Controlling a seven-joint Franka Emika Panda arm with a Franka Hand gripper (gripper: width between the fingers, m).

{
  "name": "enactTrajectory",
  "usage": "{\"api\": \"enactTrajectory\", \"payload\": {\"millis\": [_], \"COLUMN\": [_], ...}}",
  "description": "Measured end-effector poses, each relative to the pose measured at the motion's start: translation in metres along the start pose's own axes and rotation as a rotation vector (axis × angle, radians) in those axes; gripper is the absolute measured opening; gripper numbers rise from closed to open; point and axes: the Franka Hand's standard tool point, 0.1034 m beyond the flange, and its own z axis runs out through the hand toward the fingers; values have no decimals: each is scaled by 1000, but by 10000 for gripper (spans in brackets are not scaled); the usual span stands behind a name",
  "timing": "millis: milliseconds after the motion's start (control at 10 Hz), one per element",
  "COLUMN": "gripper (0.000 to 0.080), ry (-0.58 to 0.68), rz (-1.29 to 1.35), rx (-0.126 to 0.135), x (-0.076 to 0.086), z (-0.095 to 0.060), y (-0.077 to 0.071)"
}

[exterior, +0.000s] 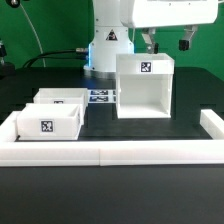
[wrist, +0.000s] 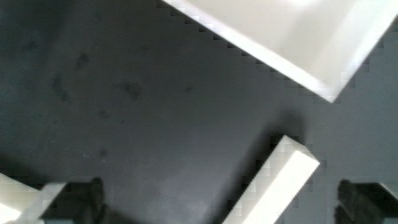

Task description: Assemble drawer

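At the exterior view's left, a small white plastic open-top tray [exterior: 47, 126] sits just inside the long low white border rail [exterior: 120, 152], with a second matching tray [exterior: 62, 99] close behind it. Right of centre stands the tall white boxy casing [exterior: 143, 92]. In front of it, towards the right, the white two-finger gripper [exterior: 167, 44] hangs with its jaws spread wide, holding nothing.

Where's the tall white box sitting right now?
In the exterior view the casing stands on the table right of centre, just right of the marker board, with the gripper hovering in front of it, towards the right.
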Motion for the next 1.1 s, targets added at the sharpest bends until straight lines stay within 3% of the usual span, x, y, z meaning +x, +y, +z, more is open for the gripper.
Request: {"api": "enactTrajectory", "payload": {"millis": [200,500,600,700,1100], "gripper": [649,649,649,649,649], "ry": [13,-3,-8,-12,-15], "rz": [149,421,435,481,490], "rx": [-9,-11,-5,33,38], "x": [-6,-37,-41,-47,-47], "z": [-4,2,5,10,11], "y": [-4,-33,-35,-37,-37]}}
